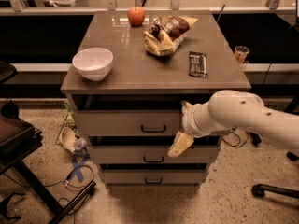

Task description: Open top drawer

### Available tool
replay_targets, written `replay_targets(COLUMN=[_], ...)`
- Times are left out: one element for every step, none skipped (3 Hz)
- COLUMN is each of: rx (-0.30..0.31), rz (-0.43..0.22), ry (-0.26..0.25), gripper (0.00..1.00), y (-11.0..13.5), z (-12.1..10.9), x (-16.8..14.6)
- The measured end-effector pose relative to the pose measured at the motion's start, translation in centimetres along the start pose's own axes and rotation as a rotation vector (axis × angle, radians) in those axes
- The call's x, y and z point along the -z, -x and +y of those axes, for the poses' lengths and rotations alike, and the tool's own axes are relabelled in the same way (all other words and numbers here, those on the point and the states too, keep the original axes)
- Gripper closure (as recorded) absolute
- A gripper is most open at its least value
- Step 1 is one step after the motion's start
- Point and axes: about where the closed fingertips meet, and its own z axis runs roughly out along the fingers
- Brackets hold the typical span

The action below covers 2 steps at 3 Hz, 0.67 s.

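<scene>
Camera view is showing you the gripper hanging at the top drawer's right side, jaws spread apart.

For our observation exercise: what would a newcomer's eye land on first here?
The white robot arm reaches in from the right, its gripper in front of the top drawer, right of its handle. On the cabinet top sit a white bowl at left and a red apple at the back.
</scene>
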Motion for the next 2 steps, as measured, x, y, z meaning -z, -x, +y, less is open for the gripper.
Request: replay_targets(rx=[0.019, -0.001], rz=[0.034, 0.060], ry=[0.023, 0.037], gripper=[0.18, 0.40], y=[-1.1, -2.7], z=[-1.4, -1.4], x=[-1.6, -2.3])
